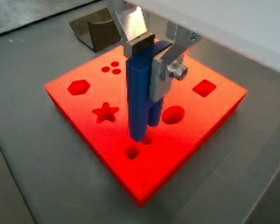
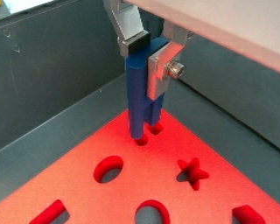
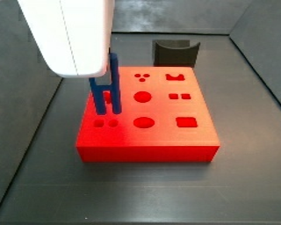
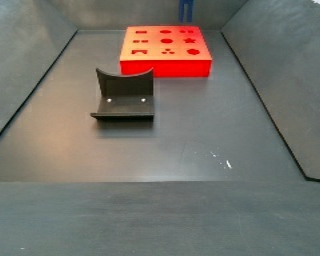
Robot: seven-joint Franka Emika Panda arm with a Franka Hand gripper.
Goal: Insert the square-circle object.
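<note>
gripper (image 1: 152,54) is clamped on the square-circle object (image 1: 142,92), holding it upright over the red block (image 1: 178,144). leg tips hover a little above the block's top near two small holes. dark grey holder (image 4: 124,97) sits well apart on the floor.

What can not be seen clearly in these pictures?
- Gripper: hidden behind the white arm in a side view.
- Blue piece: top hidden by that arm; in a side view only a sliver shows at the edge.
- Leg ends: how far they are above the red block is unclear.
</note>
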